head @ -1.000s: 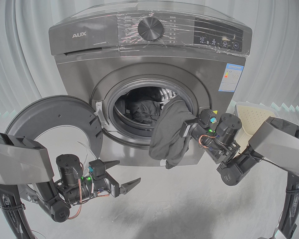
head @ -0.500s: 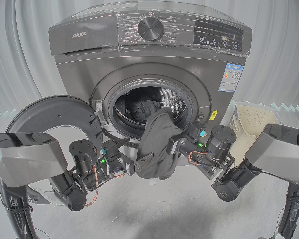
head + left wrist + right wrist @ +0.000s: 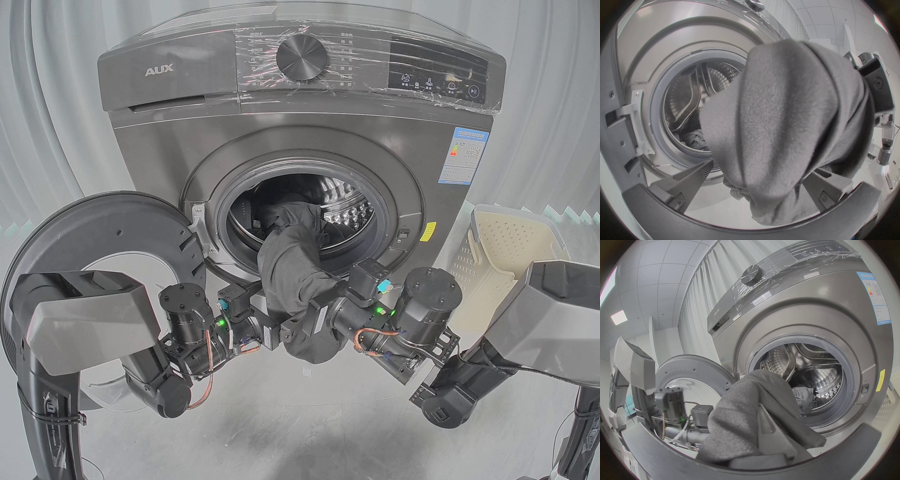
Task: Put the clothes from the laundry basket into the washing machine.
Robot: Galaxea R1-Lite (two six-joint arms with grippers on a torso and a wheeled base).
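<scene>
The dark grey fabric garment (image 3: pixel 289 269) hung in front of the drum of the grey front-loading washing machine (image 3: pixel 162 144), its upper part clenched in the right end effector (image 3: pixel 304 324). The left end effector (image 3: pixel 761 170) stood released, spread wide around the hanging cloth.

left arm: you see it swing in from beside the open door toward the machine; the left gripper (image 3: pixel 278 334) now sits at the hanging end of the dark garment (image 3: pixel 289 269), fingers spread either side of the cloth.
right arm: it slides to your left; the right gripper (image 3: pixel 307 322), clamped on the garment, now lies in front of the drum opening (image 3: pixel 350 212) rather than at its right edge.
dark garment: it shifts from the right rim to the lower middle.
laundry basket (image 3: pixel 506 237): more of it shows.
</scene>
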